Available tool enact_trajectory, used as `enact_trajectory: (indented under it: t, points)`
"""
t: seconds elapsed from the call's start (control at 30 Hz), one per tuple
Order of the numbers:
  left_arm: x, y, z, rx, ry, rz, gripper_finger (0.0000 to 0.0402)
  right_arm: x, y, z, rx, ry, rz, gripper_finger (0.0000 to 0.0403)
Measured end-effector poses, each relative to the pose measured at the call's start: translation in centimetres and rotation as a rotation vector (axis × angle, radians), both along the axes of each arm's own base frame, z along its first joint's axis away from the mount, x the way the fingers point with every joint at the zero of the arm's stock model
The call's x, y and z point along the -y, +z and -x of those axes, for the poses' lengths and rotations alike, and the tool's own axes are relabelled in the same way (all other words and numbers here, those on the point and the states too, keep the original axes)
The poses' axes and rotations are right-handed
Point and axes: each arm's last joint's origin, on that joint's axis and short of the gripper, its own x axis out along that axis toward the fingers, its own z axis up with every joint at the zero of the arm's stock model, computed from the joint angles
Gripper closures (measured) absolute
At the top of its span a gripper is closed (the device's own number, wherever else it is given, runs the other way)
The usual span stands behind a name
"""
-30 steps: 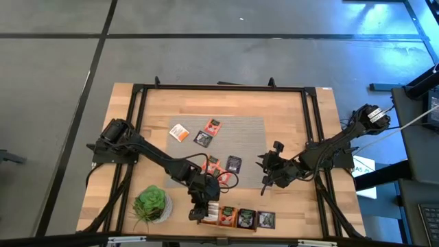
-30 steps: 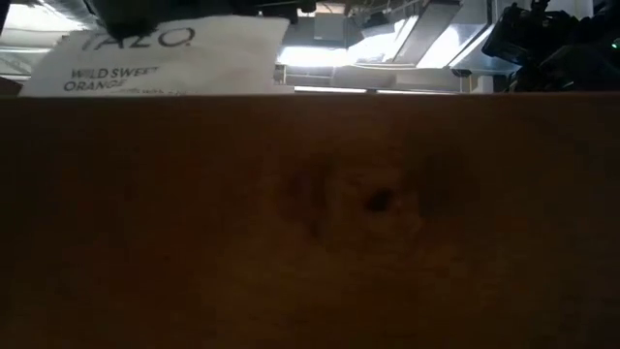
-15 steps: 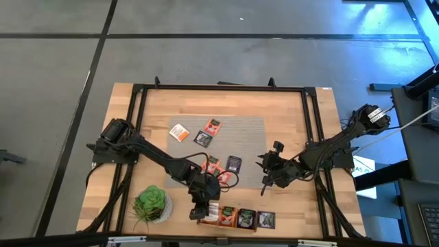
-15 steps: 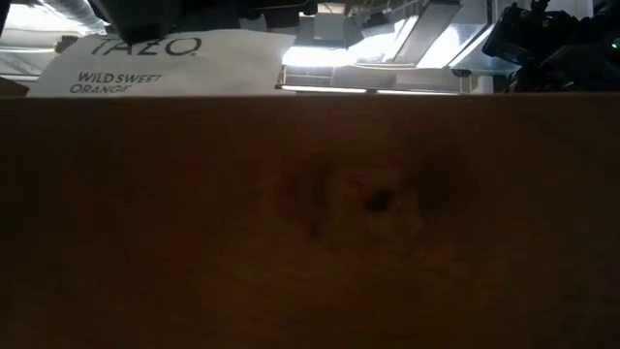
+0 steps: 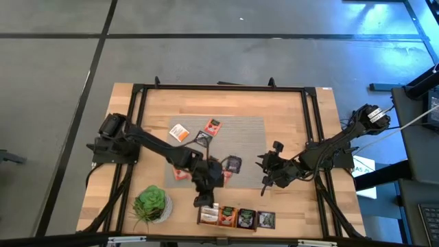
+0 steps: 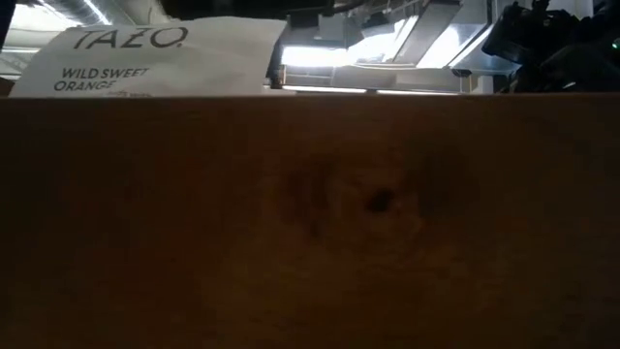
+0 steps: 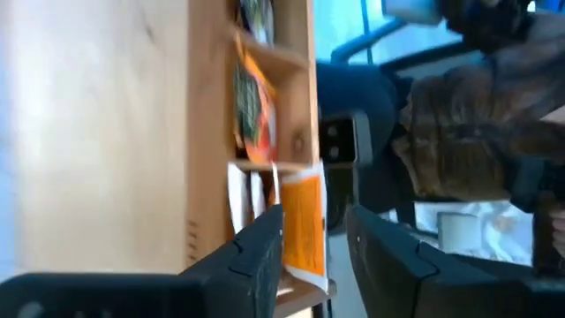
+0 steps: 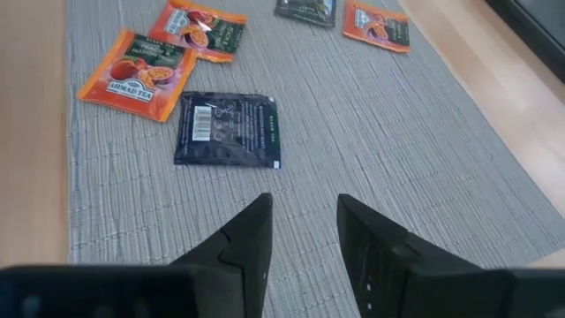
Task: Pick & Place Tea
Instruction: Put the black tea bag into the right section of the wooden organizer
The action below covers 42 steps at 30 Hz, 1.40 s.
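A low wooden box (image 5: 227, 225) with several compartments stands at the table's near edge, with tea sachets upright in it. A white-and-orange sachet (image 5: 206, 215) stands in its left end compartment and also shows in the left wrist view (image 7: 305, 225) and in the low view (image 6: 155, 56). My left gripper (image 5: 204, 198) hangs open just above and behind that compartment, touching nothing. More sachets lie flat on the grey mat (image 5: 247, 134): a dark blue one (image 8: 228, 130) and orange ones (image 8: 137, 73). My right gripper (image 8: 305, 228) is open above the mat, near the dark blue sachet.
A green potted plant (image 5: 151, 204) stands left of the box. An orange sachet (image 5: 180, 174) lies on the mat by its near left corner. A black frame (image 5: 219, 88) runs around the tabletop. The box's wooden wall (image 6: 310, 213) fills the low view.
My left gripper has opened and let go of the white-and-orange sachet, which stays standing in the box's left compartment. The gripper has then risen and drawn back from the box toward the far edge. My right arm has kept still.
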Motion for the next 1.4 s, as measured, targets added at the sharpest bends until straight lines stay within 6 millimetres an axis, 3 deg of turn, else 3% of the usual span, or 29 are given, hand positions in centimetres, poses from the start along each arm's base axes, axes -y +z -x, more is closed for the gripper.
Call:
enact_trajectory:
  t: [0.23,0.43,0.7,0.8,1.0,1.23,1.4]
  points:
    - [-4.1,0.6,-0.9,0.126,0.174,-0.256,0.0281,-0.3,0.6,-0.7,0.059,0.058,0.022,0.0272]
    - [-6.6,-1.5,-2.5,0.209,0.183,-0.420,0.0283,0.3,1.0,-2.4,0.119,0.103,0.024,0.0272]
    - [-8.7,-5.9,-4.1,0.168,0.199,-0.452,0.0283,2.8,-1.7,-5.1,0.022,0.146,-0.107,0.0272]
    - [-9.3,-7.5,-4.3,0.121,0.208,-0.458,0.0283,3.8,-2.9,-5.8,-0.014,0.146,-0.153,0.0272]
    - [-9.8,-8.0,-4.5,0.111,0.211,-0.450,0.0281,5.8,-4.7,-6.7,-0.047,0.056,-0.193,0.0272]
    - [-9.7,-8.4,-4.3,0.115,0.191,-0.472,0.0285,8.6,-5.1,-7.2,-0.012,-0.094,-0.452,0.0272]
    - [-9.7,-8.9,-4.0,0.101,0.189,-0.477,0.0282,9.0,-5.2,-7.2,-0.044,-0.046,-0.544,0.0272]
